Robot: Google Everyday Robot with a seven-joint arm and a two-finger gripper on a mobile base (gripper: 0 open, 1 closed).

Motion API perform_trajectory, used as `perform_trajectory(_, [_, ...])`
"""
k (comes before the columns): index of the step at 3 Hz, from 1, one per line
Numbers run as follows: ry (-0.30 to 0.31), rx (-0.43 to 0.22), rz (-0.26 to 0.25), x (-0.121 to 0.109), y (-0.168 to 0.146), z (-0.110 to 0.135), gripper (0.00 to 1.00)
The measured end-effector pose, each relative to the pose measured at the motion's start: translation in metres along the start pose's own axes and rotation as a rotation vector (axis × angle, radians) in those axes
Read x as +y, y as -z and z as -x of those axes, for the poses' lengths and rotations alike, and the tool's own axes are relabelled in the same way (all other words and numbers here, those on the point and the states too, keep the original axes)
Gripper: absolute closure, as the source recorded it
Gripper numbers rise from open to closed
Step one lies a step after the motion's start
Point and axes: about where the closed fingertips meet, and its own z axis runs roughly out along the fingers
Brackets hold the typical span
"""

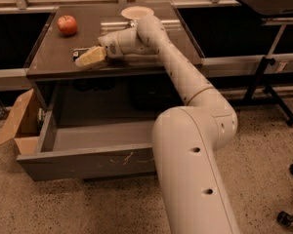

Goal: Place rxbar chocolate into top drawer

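The rxbar chocolate (pixel 79 53) lies on the dark tabletop (pixel 53 48) near its front left; only its dark left end shows from behind the gripper. My gripper (pixel 91 57) reaches in from the right and sits low over the bar, at the table's front edge. The top drawer (pixel 88 163) is pulled open below the table. Its grey front panel has white scratch marks and its pale interior (pixel 102 135) holds dark objects at the back.
A red apple (pixel 67 25) sits at the table's back left. A white dish (pixel 136 12) stands at the back middle. A brown cardboard box (pixel 14 123) stands on the floor left of the drawer. A black stand (pixel 268 77) is to the right.
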Motion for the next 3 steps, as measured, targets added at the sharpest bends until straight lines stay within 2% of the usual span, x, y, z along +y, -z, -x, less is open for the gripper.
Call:
perform_trajectory(2, [-0.011,-0.012,0.012,-0.0012,-0.0025,-0.0003,0.50])
perform_trajectory(3, [-0.007,-0.017,0.004,-0.0034,0.0007,0.0050,0.81])
